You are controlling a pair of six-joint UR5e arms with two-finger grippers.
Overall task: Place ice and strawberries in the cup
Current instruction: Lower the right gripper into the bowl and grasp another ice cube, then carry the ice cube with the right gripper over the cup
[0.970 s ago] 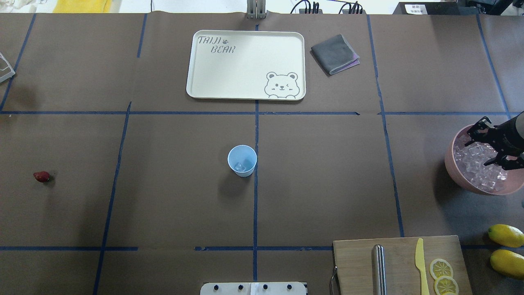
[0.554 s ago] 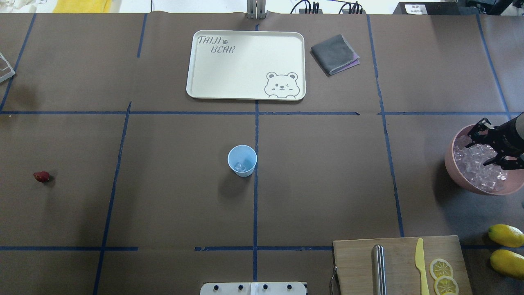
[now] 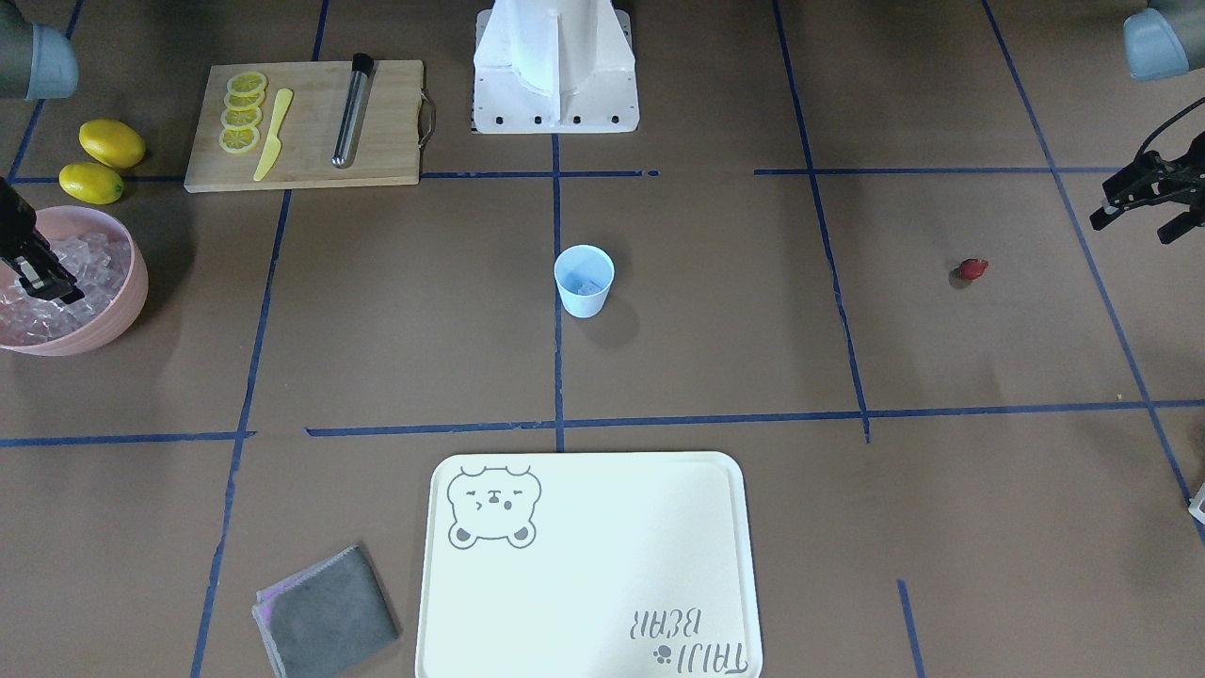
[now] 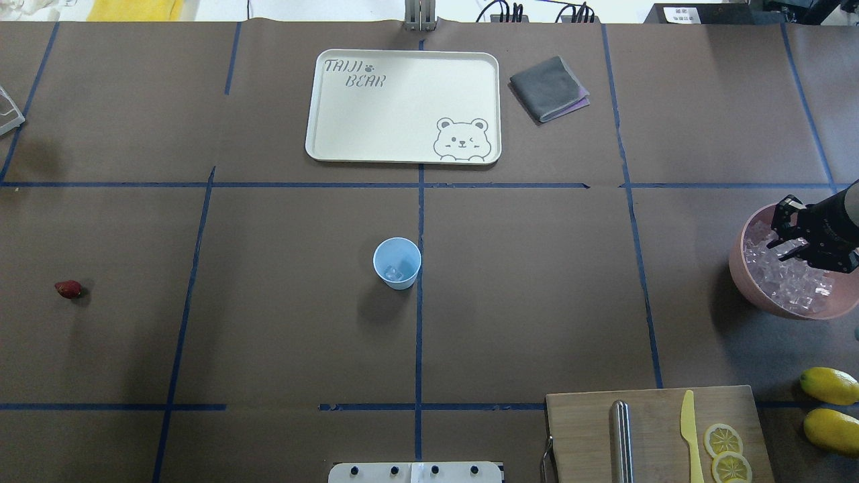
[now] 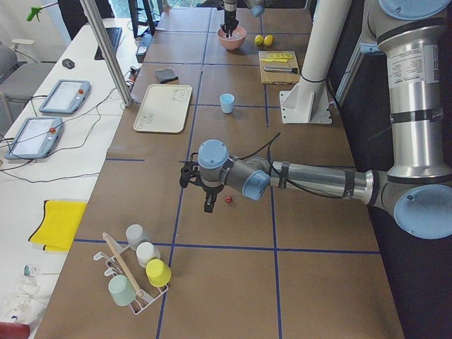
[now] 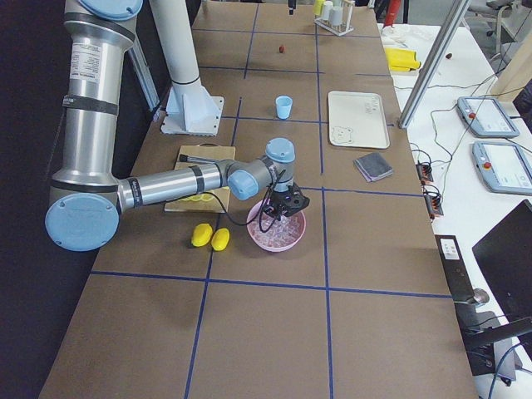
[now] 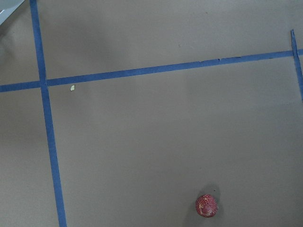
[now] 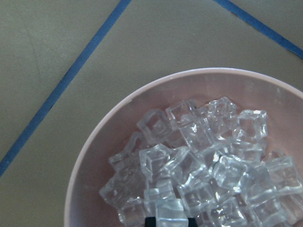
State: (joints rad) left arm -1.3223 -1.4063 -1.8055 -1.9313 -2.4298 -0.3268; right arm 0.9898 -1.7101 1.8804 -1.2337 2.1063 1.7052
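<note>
Right tool (image 4: 782, 235) has narrowed onto the ice (image 8: 189, 156) in the pink bowl (image 4: 741, 275), seemingly clamping one cube | cup (image 4: 397, 263) mid-tabletop holds one cube | strawberry (image 4: 68, 289) lies outside it, left tool (image 3: 1141, 200) apart nearby | berry step undone.

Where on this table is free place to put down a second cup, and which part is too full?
Bare paper lies between the cup and the strawberry, and between the cup and the pink bowl. The tray is empty too. Crowded: the robot's right side, with cutting board, lemons and the bowl.
</note>
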